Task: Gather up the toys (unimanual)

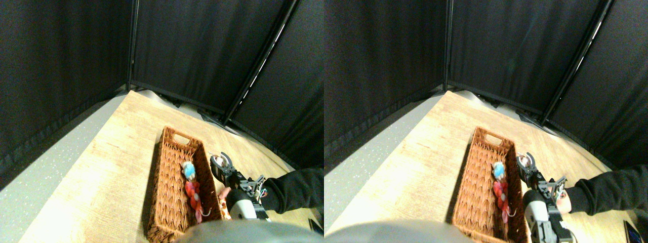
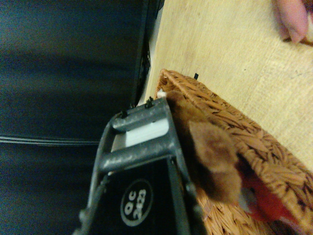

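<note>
A curtained-off test area in a lab, not a home: black fabric curtains (image 1: pixel 202 50) on dark poles (image 1: pixel 132 43) close in a pale wood-grain floor (image 1: pixel 116 167) behind the wicker basket (image 1: pixel 169 202), with speckled grey flooring (image 1: pixel 45 177) beside the wood.
</note>
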Controlling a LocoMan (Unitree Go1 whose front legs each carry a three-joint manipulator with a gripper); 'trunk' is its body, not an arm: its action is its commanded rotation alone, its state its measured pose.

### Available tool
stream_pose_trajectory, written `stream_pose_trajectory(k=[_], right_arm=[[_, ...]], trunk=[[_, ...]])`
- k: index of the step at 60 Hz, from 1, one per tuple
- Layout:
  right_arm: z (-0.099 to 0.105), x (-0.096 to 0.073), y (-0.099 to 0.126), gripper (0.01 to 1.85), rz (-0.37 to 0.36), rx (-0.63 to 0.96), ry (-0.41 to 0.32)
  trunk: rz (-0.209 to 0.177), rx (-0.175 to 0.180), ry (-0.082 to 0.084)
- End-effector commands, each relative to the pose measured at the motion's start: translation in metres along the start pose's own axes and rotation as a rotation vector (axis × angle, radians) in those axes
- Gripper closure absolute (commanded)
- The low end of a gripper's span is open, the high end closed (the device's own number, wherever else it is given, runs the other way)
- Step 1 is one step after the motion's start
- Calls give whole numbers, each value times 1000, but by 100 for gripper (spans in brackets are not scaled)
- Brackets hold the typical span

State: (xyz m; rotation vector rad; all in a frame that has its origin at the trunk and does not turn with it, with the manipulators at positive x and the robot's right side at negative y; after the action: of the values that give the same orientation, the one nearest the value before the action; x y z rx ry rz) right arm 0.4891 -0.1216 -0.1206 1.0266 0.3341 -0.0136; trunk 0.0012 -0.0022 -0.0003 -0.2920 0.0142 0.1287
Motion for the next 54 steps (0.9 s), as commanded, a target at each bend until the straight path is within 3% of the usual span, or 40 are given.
stream_pose_trajectory(k=[1, 11, 27, 30, 32, 35, 42, 54], right_arm=[[-5, -1, 9, 180, 47, 34, -1], [-17, 0, 12, 180, 58, 45, 44], [-17, -2, 5, 180, 56, 35, 31], [-14, -3, 3, 109, 23, 46, 48], [-14, -3, 2, 100, 20, 50, 54], [-12, -5, 1, 63, 15, 16, 62], [-8, -7, -2, 50, 15, 4, 35], [7, -3, -7, 57, 27, -23, 4]], trunk=[[25, -36, -11], [38, -46, -14], [35, -37, -14], [33, -35, -11], [31, -32, -10], [29, -29, -9], [28, -23, -3], [21, -7, 5]])
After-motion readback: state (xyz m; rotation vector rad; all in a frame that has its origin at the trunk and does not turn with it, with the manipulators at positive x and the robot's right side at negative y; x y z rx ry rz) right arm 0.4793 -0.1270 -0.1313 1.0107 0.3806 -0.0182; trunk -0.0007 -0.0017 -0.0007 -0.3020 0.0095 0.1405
